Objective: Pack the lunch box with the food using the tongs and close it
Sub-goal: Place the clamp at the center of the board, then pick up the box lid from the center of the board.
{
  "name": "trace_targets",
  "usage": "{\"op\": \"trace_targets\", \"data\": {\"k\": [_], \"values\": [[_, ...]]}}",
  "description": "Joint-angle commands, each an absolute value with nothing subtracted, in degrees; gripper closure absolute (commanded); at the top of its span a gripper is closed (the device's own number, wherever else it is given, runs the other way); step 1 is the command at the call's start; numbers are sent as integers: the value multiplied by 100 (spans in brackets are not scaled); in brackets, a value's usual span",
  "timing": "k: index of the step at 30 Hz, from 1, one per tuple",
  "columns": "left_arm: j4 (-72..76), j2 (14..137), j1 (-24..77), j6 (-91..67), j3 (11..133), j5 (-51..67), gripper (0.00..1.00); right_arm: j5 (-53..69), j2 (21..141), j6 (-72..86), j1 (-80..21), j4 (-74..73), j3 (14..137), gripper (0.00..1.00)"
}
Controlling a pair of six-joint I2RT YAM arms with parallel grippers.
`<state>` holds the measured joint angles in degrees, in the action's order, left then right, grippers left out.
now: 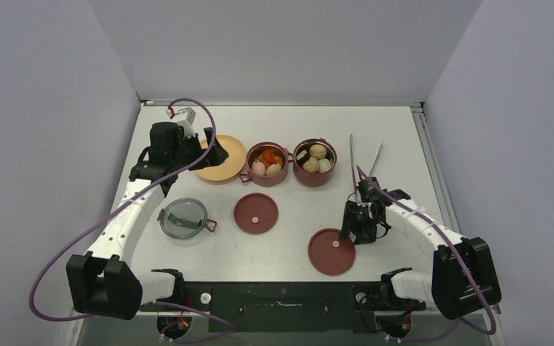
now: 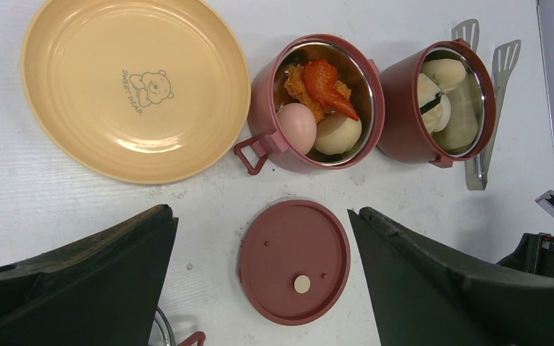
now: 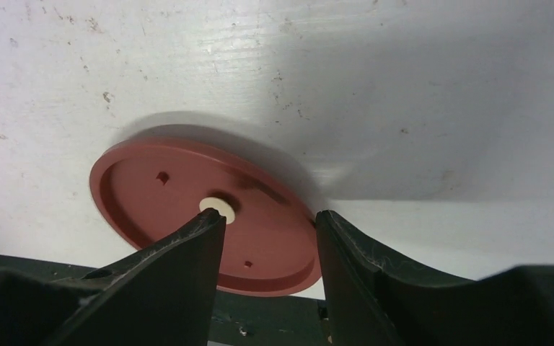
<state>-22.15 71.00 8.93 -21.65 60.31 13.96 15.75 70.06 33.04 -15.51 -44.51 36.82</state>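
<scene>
Two maroon lunch box containers stand side by side at the back, the left one (image 1: pixel 267 164) (image 2: pixel 263 94) and the right one (image 1: pixel 314 162) (image 2: pixel 402 122). Both hold food: a red piece (image 2: pixel 324 79), a pinkish egg (image 2: pixel 297 126), pale pieces (image 2: pixel 443 72). The silver tongs (image 1: pixel 353 162) (image 2: pixel 492 108) lie right of them. One flat maroon lid (image 1: pixel 256 213) (image 2: pixel 294 259) lies below my left gripper (image 1: pixel 215 153) (image 2: pixel 261 213), which hangs wide open and empty. My right gripper (image 1: pixel 351 232) (image 3: pixel 268 216) is low over a second maroon lid (image 1: pixel 332 251) (image 3: pixel 187 209), jaws partly open astride its right edge.
A yellow-orange plate (image 1: pixel 225 171) (image 2: pixel 79 122) sits empty at the back left, partly under my left gripper. The grey translucent top lid (image 1: pixel 183 218) lies near the left arm. The table's dark front edge (image 3: pixel 260 317) runs just past the second lid.
</scene>
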Motion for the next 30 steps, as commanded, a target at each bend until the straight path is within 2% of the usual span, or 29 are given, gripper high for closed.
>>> {"op": "trace_targets", "data": {"k": [1,6,15,22,28,30], "values": [[-2136,7094,899,-2120,6091,1468,3,1117,7118,3602,-1766,-4137,3653,51],[-2145,7102,899,-2125,6100,1493,3,824,7133,3558,-1775,-4228,3578,54],[-2153,7120,900,-2126,6109,1521,3,1050,7120,3678,-1857,-3908,3312,60],[-2153,7107,900,-2118,6108,1512,3,1301,7087,3874,-1972,-3530,3053,72],[-2137,7086,901,-2132,6094,1512,3,1310,6796,3828,-2013,-3622,3180,94],[-2127,7072,906,-2133,6090,1520,3,1287,6625,3794,-2013,-3704,3311,95]]}}
